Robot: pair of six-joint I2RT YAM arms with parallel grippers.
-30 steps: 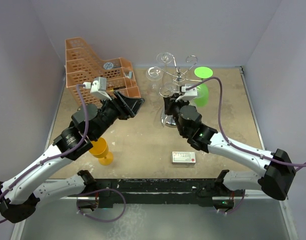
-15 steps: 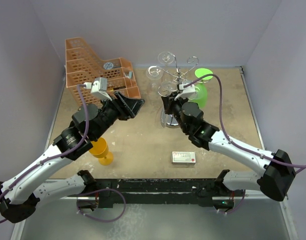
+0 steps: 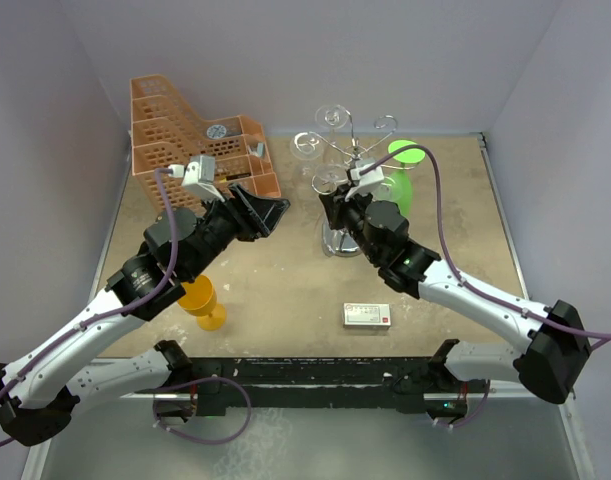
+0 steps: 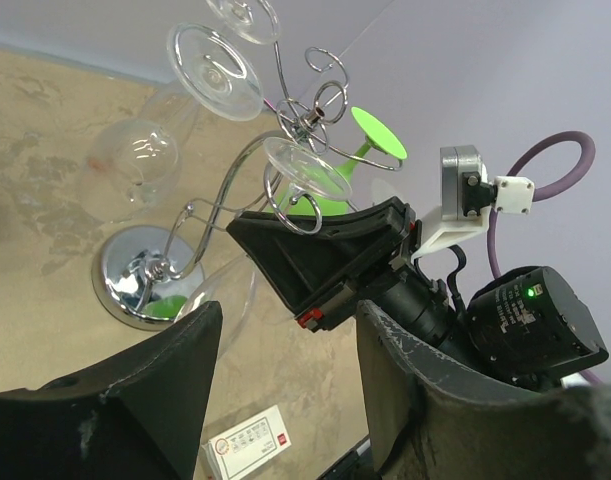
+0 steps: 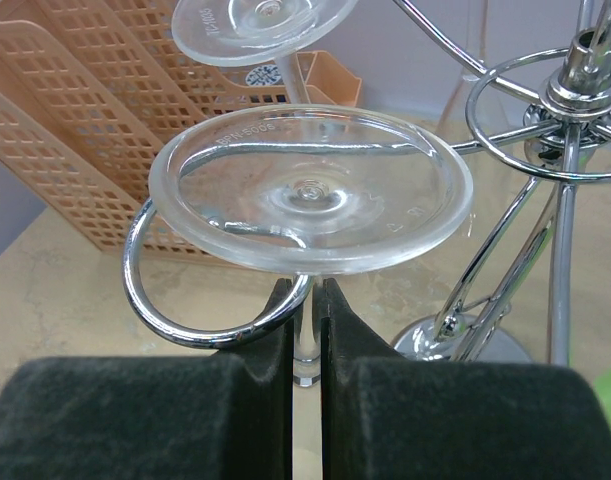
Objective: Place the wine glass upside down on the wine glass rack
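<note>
I have little room at the back. The wine glass rack (image 3: pixel 337 238) stands in the upper middle of the top view, close to the rear wall. The orange lattice basket (image 3: pixel 185 135) fills the upper left corner, and a green glass (image 3: pixel 400 188) is just right of the rack. The open room is the bare middle of the surface (image 3: pixel 285 290), between the arms. Only a small box (image 3: pixel 367 315) lies there, lower centre, and a yellow cup (image 3: pixel 203 300) stands at lower left by my left arm.

The wine glass (image 5: pixel 310 190) is clear and hangs upside down, its round foot on top and its bowl below. My right claw (image 5: pixel 305 300) is clamped tight on its thin stem. In the right wrist view the foot sits just over a chrome scroll loop (image 5: pixel 150 290) of the rack, with the stem at the loop's right end. I cannot tell whether the foot already rests on the wire. Two more clear glasses hang from other arms of the rack.

My left claw (image 3: pixel 268 208) hangs with jaws spread and nothing in them, left of the rack and near the basket's front.

Since a second ago, my right arm has crept left, carrying the glass with it. The left arm has not moved.
</note>
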